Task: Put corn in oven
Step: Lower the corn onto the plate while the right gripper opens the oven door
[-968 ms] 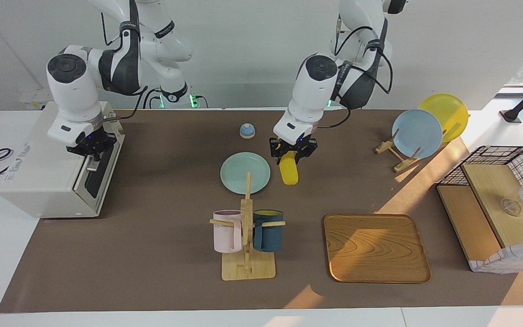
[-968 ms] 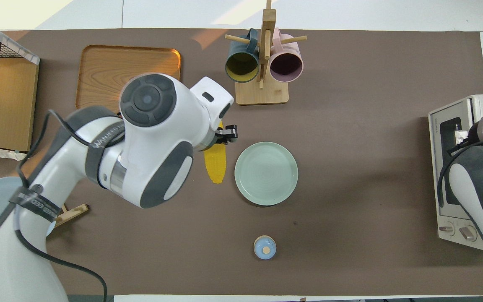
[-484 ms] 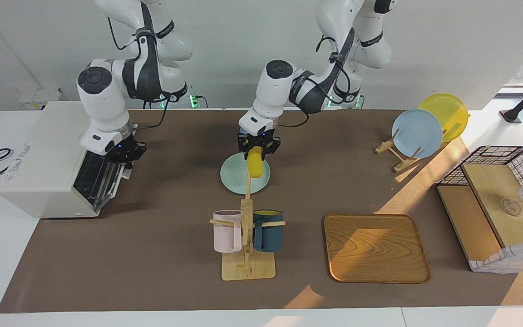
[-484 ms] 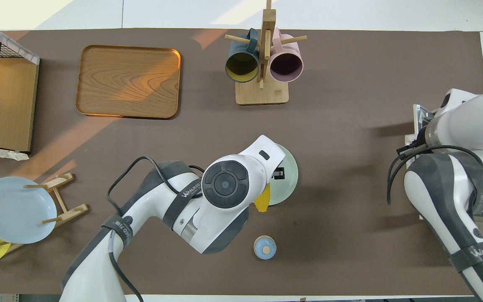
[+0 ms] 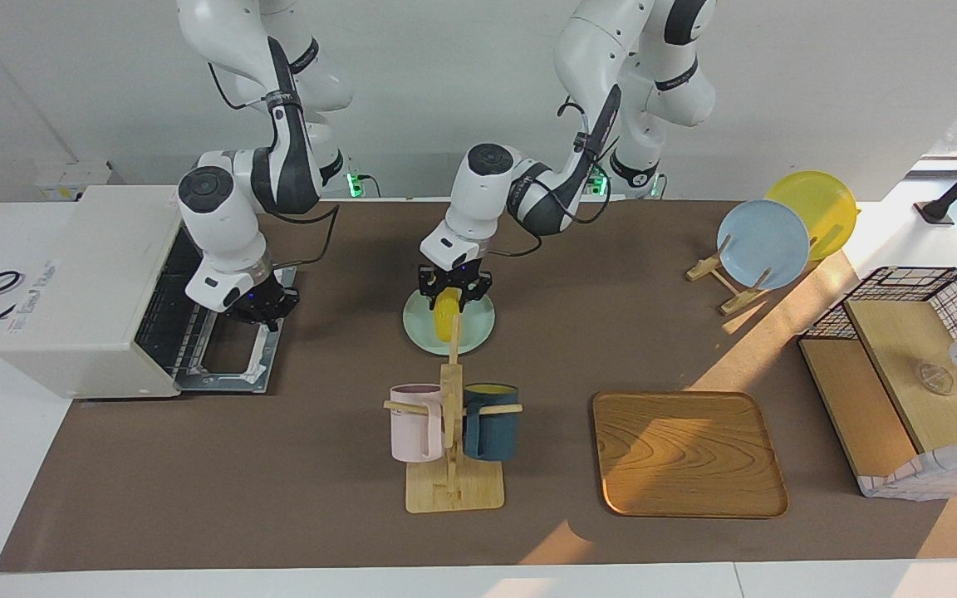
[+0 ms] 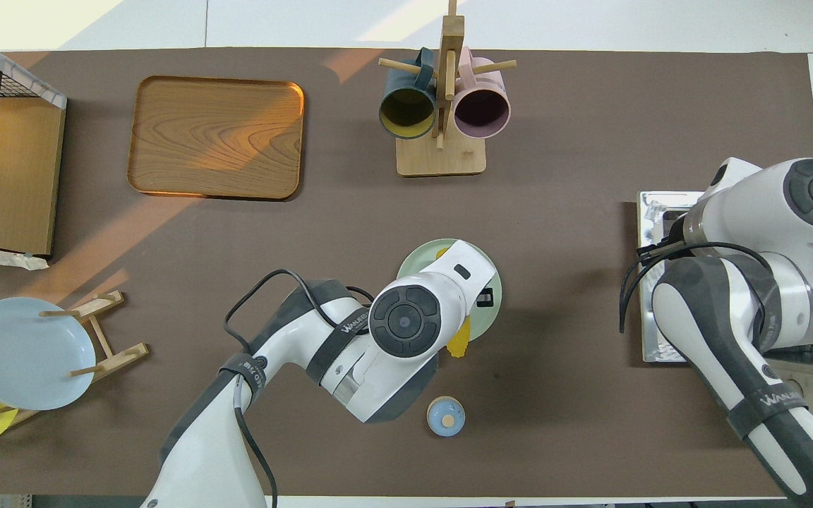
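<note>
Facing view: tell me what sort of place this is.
Probably a robotics lab staged as a kitchen: a toaster oven with its door down, a mug rack and plates on a stand on one matted table.

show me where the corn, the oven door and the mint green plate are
corn (image 5: 445, 316): facing view, on the cob's yellow middle, just under the left pincer.
oven door (image 5: 233, 357): facing view, on the glass of the door, folded down flat.
mint green plate (image 5: 478, 325): facing view, on the bare surface beside the cob.
</note>
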`<state>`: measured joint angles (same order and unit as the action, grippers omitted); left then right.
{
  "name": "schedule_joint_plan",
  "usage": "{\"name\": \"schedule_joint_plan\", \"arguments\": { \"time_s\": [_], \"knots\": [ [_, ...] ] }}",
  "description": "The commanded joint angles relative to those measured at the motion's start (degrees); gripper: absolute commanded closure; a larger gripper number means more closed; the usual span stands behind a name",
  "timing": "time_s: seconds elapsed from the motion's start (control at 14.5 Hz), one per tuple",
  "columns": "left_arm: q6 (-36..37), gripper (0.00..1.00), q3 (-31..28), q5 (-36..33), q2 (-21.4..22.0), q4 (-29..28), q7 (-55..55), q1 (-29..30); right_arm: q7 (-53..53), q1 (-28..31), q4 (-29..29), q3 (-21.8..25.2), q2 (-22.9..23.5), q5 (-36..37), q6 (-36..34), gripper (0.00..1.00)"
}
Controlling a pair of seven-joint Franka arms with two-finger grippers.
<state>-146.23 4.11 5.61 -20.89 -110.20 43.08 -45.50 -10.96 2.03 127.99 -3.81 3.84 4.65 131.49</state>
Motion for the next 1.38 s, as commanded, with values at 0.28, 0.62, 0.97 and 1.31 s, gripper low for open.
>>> {"name": "schedule_joint_plan", "arguments": {
  "time_s": [0.28,0.62,0.97,1.31],
  "knots": [
    [-1.2,0.77,-0.9,-0.5,-0.6,0.0,-0.1,-0.6,8.8,-3.7,1.7,-0.1,-1.1,-4.4,1.2,1.00],
    [2.6,0.00,-1.1,-0.5,1.9,0.2,-0.6,0.3,12.3,-3.7,1.6,-0.2,-1.1,-4.6,1.0,0.78],
    [23.9,0.00,-0.9,-0.4,8.5,8.5,-13.0,14.4,15.7,-8.6,-3.2,-0.2,0.7,-8.3,0.9,0.35],
    [36.7,0.00,-1.1,-0.5,9.4,17.1,-31.9,32.2,34.4,-21.8,-17.2,-0.1,8.0,-10.5,-5.6,0.00]
  ]
}}
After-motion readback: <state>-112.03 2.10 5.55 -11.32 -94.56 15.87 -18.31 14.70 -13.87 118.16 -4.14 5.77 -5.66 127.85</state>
